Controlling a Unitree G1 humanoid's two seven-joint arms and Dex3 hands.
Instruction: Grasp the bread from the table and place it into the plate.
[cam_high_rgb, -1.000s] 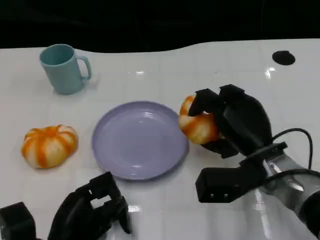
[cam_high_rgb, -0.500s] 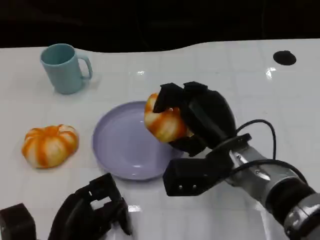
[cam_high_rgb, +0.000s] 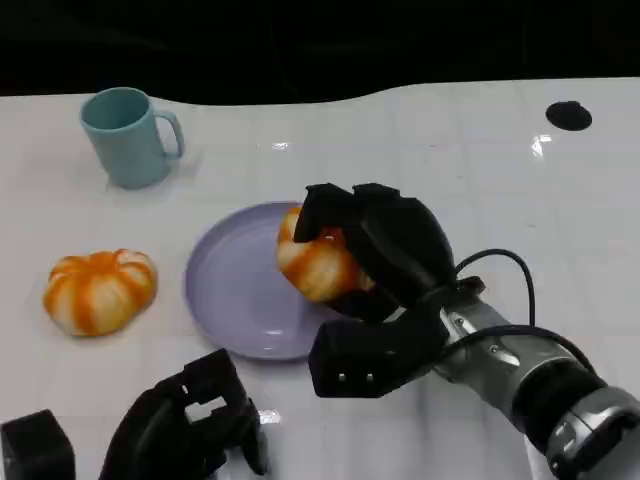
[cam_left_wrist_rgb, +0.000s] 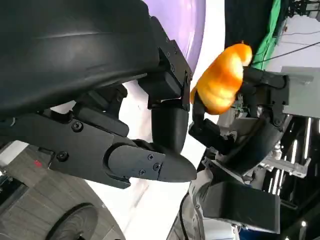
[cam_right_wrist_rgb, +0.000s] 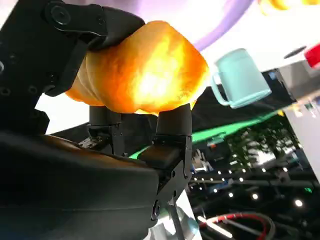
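The bread (cam_high_rgb: 318, 262) was gripped by the right hand (cam_high_rgb: 372, 252) and held over the plate (cam_high_rgb: 235, 290); contact with it could not be told. The left hand (cam_high_rgb: 190, 425) was seen low over the bench (cam_high_rgb: 400, 140), fingers curled around nothing.

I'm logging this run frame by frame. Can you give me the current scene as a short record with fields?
held item: bread, gripped by the right hand
position of held bread: over the right part of the purple plate; contact with the plate cannot be told
left hand: low at the near edge of the table, holding nothing, fingers curled
second bread: on the table, left of the plate, untouched
mug: teal, upright, far left
task state: bread not yet released
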